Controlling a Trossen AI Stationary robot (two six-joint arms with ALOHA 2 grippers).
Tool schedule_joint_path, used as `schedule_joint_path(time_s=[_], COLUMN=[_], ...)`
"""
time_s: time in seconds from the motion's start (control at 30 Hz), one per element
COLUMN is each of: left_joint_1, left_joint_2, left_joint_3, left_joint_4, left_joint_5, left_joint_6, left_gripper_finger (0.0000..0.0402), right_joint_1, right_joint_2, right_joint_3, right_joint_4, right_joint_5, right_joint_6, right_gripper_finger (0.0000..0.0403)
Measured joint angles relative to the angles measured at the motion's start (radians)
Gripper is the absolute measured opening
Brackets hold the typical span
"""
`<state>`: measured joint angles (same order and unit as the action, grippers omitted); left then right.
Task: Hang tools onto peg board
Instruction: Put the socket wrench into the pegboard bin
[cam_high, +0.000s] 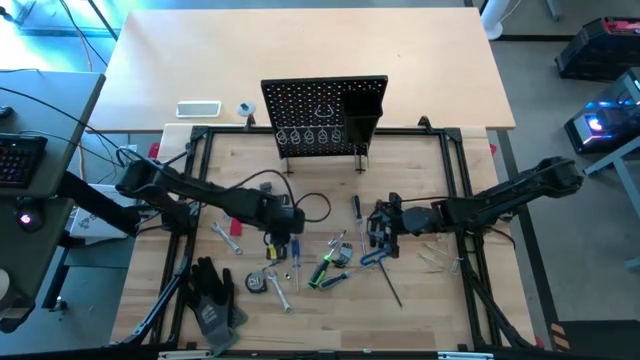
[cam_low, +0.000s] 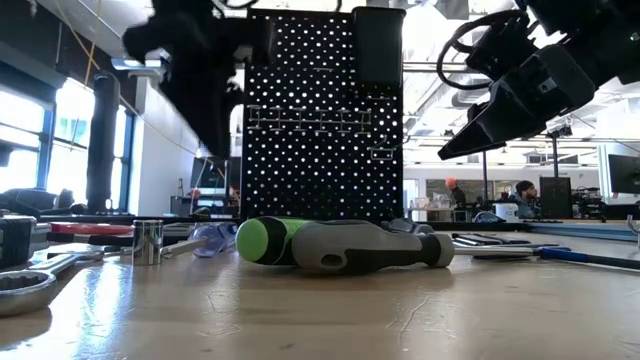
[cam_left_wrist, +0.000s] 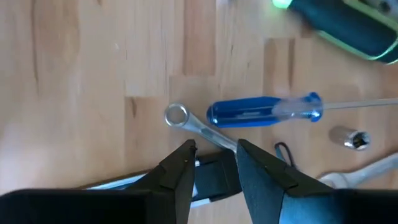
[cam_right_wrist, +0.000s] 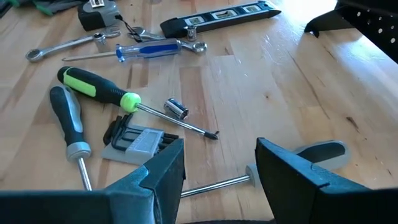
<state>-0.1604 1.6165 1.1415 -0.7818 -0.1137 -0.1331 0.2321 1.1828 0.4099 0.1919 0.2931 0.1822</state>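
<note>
Left wrist view, from the jaws outward: the left gripper (cam_left_wrist: 214, 163) has its fingers part-way apart, and a black flat tool (cam_left_wrist: 211, 180) lies on the table below, not between them. Just past the fingertips, centre of the frame, lies a silver wrench (cam_left_wrist: 198, 127) running aslant, its ring end towards the left. Beyond it lies the blue screwdriver (cam_left_wrist: 264, 111), long axis roughly level across the frame, handle in the centre and shaft running off to the right edge.

In the high view this gripper (cam_high: 281, 240) hovers lower centre-left, right over its end of the scattered tools (cam_high: 330, 262), so the left arm looks nearer the blue screwdriver.

The right gripper (cam_right_wrist: 214, 180) stands released, fingers part-way open with nothing between them. A grey-handled screwdriver (cam_right_wrist: 298, 163) lies crosswise at its fingertips, lower centre of the right wrist frame, and the green screwdriver (cam_right_wrist: 99, 88) sits farther out at left.

The peg board (cam_high: 325, 112) stands upper centre of the high view, well apart from both grippers, its ring holders (cam_high: 315, 133) bare of tools.
</note>
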Motion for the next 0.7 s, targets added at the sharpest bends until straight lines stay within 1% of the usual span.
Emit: schedule_joint_path(time_s=[0.1,0.4,0.5,0.6,0.7], left_joint_1=[0.0,0.021,0.036,0.057,0.083], left_joint_2=[0.0,0.0,0.0,-0.001,0.0], left_joint_3=[-0.05,-0.171,-0.202,-0.227,-0.246], left_joint_4=[0.048,0.168,0.238,0.261,0.269], left_joint_5=[0.0,-0.014,-0.024,-0.017,0.019], left_joint_6=[-0.018,-0.049,-0.049,-0.048,-0.044], left_gripper_finger=[0.0119,0.0173,0.018,0.0182,0.018], right_joint_1=[0.0,0.0,0.0,0.0,0.0], right_joint_2=[0.0,0.0,0.0,0.0,0.0], right_joint_3=[0.0,0.0,0.0,0.0,0.0], right_joint_4=[0.0,-0.007,-0.007,-0.007,-0.007], right_joint_5=[0.003,0.003,0.003,0.003,0.003], right_joint_6=[0.0,0.0,0.0,0.002,0.003], right_gripper_finger=[0.019,0.019,0.019,0.019,0.019])
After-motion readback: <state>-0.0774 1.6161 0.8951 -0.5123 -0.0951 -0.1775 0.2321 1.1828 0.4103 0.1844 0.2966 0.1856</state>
